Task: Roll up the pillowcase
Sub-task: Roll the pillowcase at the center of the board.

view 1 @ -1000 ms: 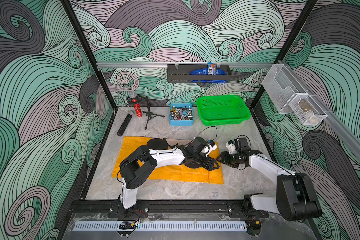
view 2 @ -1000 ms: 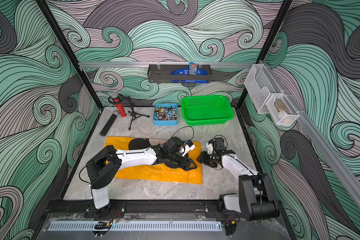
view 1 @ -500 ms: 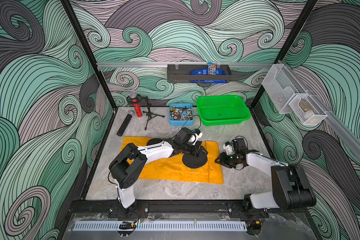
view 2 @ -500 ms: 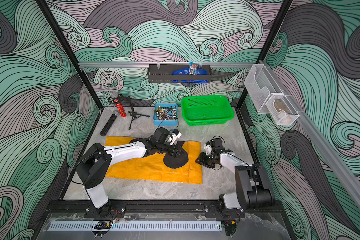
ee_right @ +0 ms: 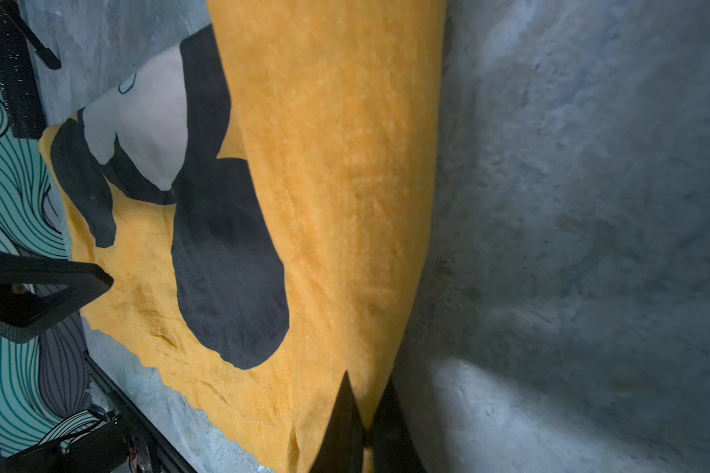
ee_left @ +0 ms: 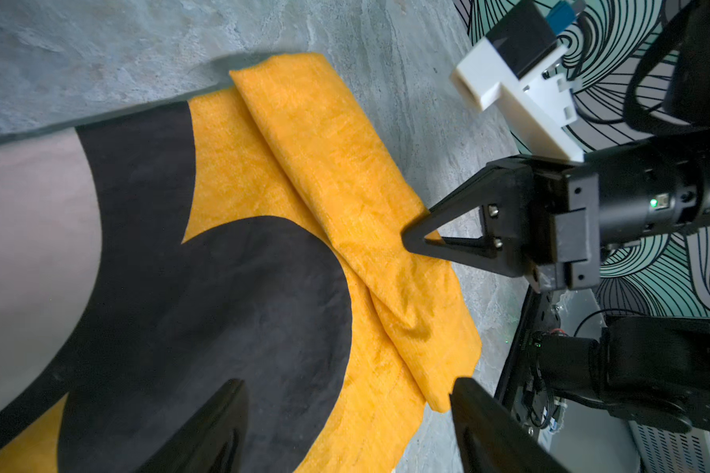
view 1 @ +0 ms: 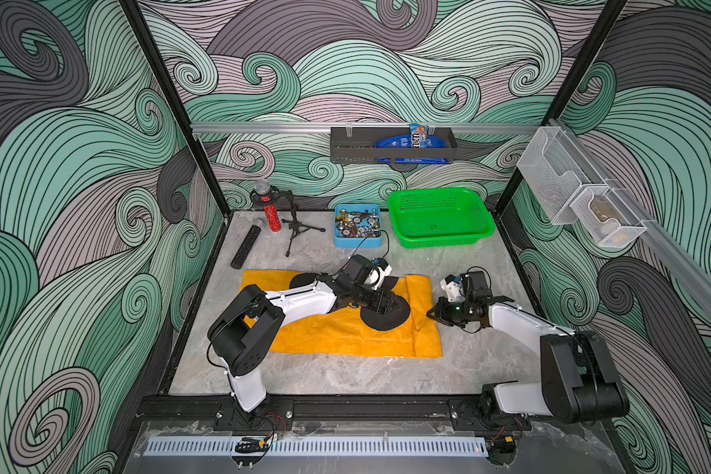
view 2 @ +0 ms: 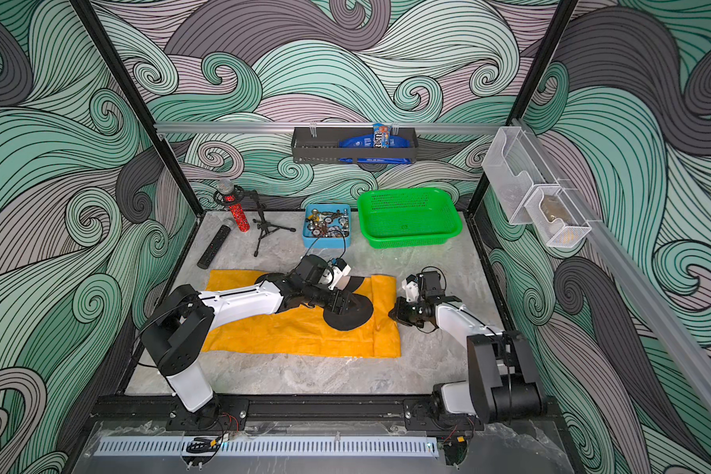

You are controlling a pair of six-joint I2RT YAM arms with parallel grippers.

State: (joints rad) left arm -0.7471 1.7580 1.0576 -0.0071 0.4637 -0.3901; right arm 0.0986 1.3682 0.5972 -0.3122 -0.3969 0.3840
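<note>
The mustard-yellow pillowcase (view 1: 337,336) (view 2: 296,332) lies flat on the marble table, its right end folded over into a narrow strip (ee_left: 337,164) (ee_right: 337,164). My left gripper (view 1: 390,305) (view 2: 347,305) (ee_left: 347,385) hovers open over the round black part of the print, nothing between its fingers. Coming in low from the right, my right gripper (view 1: 429,314) (view 2: 391,312) (ee_right: 367,393) is shut on the outer edge of that folded strip, about halfway along it. The left wrist view shows its tip (ee_left: 406,239) pinching the fabric.
Along the back stand a green basket (view 1: 440,217), a blue box of small parts (view 1: 357,225), a small tripod (view 1: 298,223), a red microphone (view 1: 271,211) and a black remote (view 1: 246,246). A dark shelf (view 1: 390,145) and clear bins (view 1: 571,193) hang on the walls.
The right gripper's jaws have closed onto the folded right edge of the pillowcase. The left gripper drew back from that edge and now hangs over the black print, slightly wider open.
</note>
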